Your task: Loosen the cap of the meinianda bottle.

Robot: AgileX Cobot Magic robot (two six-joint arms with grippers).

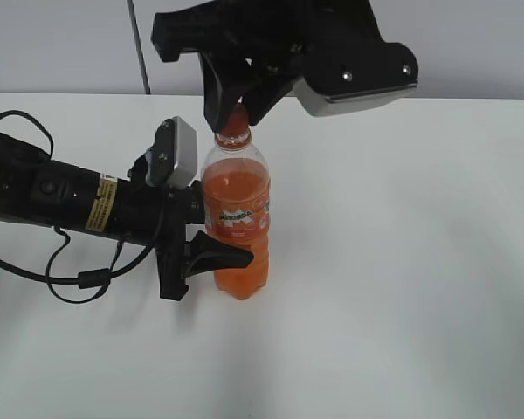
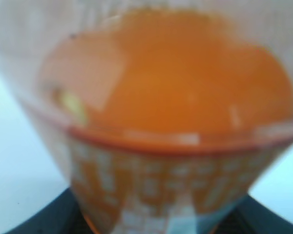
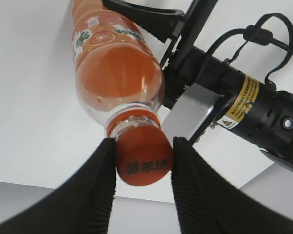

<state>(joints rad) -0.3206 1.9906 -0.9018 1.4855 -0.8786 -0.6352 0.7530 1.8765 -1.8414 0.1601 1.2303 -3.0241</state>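
In the exterior view, the left gripper (image 1: 211, 229) is lying nearest the camera, reaching in from the left edge along the white table (image 1: 402, 262). Its black fingers (image 1: 223, 256) are closing narrowly around the lower body of the meinianda bottle (image 1: 237, 223), which is standing upright near the middle of the table. One finger is showing in front of the bottle just below the label; the other is passing behind. A black cable (image 1: 65, 278) is looping under the arm. Above, the right gripper (image 1: 236, 118) is coming down from the top of the view, its two fingers sitting on either side of the orange cap (image 1: 235, 120) and touching it.

In the left wrist view, the bottle (image 2: 171, 97) is filling nearly the whole picture, very close and blurred. The orange drink is showing above and the label band below. The dark gripper parts are peeking out at the bottom corners, pressed close beside the bottle.

In the right wrist view, the two black ribbed fingers (image 3: 100, 190) of the right gripper (image 3: 142, 173) are sitting nearest the lens, pinching the cap (image 3: 144, 158) between them; dark lettering is showing on its top. The bottle (image 3: 115, 78) is stretching away below the cap. Beside it, the left arm (image 3: 254, 107) with its yellow sticker is gripping the bottle body.
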